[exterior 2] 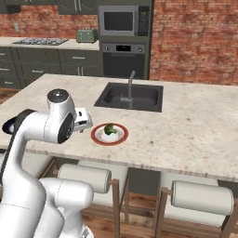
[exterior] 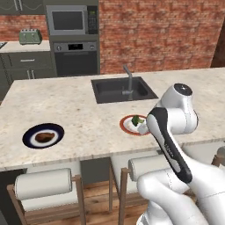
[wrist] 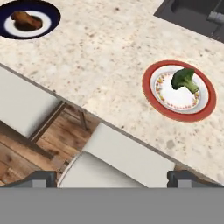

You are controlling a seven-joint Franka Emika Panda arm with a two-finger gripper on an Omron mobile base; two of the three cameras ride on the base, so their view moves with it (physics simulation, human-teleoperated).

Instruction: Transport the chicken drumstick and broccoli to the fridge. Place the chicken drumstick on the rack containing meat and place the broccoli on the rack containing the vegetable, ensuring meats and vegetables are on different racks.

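A: From the left, where's the food?
B: The drumstick [exterior: 44,136] lies on the dark plate [exterior: 30,130]; the broccoli [exterior: 136,119] sits on the red plate [exterior: 125,121].

A: From the right?
B: The arm [exterior 2: 58,122] hangs just beside the broccoli's plate.

A: And the hand?
B: The gripper [wrist: 112,178] is released and empty. Descend straight over the floret.

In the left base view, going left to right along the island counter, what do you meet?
Dark blue plate carrying the chicken drumstick → sink with its faucet → red-rimmed plate holding the broccoli, with the robot's arm partly covering its right edge.
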